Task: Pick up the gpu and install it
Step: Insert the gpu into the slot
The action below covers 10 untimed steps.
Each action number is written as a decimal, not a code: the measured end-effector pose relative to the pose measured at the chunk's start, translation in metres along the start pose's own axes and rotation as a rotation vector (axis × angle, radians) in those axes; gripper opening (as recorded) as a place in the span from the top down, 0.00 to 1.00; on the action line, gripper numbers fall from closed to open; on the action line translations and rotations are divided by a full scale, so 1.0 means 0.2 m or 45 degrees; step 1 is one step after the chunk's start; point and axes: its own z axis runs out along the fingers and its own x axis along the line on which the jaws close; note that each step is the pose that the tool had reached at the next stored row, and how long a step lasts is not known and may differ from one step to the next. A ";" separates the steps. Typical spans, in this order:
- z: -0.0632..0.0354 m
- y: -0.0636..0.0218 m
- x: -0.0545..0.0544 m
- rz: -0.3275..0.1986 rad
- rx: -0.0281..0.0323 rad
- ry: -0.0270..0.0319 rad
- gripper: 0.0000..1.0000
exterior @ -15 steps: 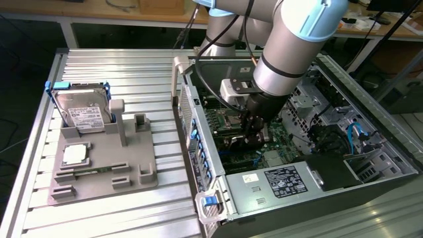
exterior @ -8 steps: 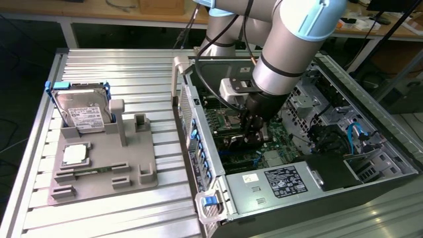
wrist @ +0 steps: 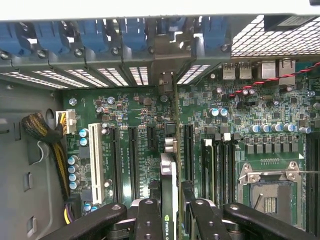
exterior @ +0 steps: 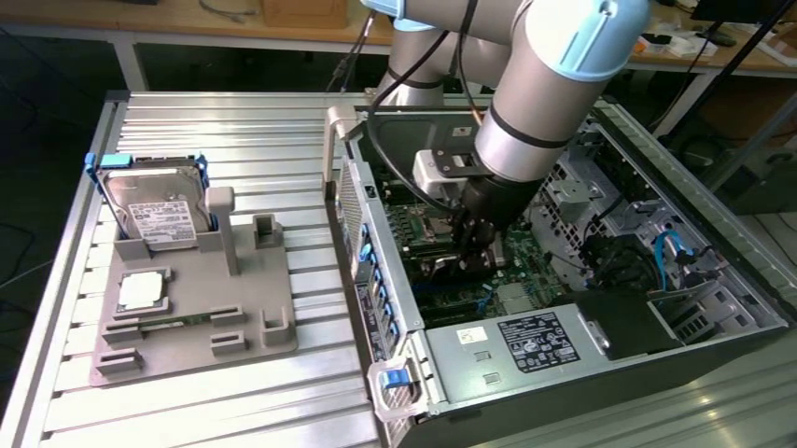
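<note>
Wrist view: the gpu (wrist: 168, 187) is held edge-on, clamped between the fingers (wrist: 148, 220), at the motherboard (wrist: 125, 107) slots inside the case (exterior: 748, 327). The install step is judged in hand. Seating calls for the card edge to be lined up with its slot and pressed straight in.

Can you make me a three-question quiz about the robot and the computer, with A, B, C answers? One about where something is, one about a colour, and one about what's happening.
1. Where is the hard drive?
A) on the grey tray
B) on the floor
C) on top of the robot arm

2. What colour is the long slot that stands out on the motherboard?
A) white
B) pink
C) orange

3. What is the end effector doing?
A) open, holding nothing
B) shut on the gpu
C) shut on a cable

Answers:
1 A: it leans in a holder on the tray, at the exterior view's left.
2 A: the wrist view shows one white slot among black ones.
3 B: it clamps the gpu edge-on above the motherboard.
</note>
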 end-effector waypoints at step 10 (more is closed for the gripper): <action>0.017 0.001 0.00 0.000 -0.0001 0.0003 0.73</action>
